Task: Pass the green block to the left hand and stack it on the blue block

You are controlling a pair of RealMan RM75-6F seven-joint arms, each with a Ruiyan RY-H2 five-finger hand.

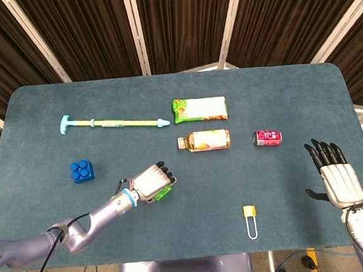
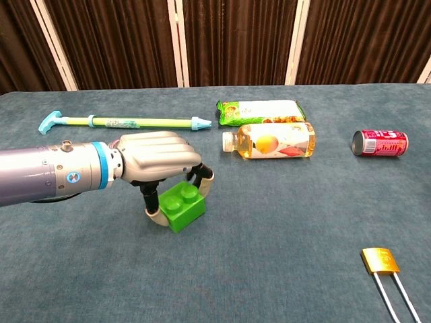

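Blue block sits far L, well apart from the rest. L hand has fingers curled over the green block, thumb and fingertips touching its sides; block on table. Risk: shallow pinch, could slip or tilt when lifted. R hand far R, fingers spread, holding nothing.
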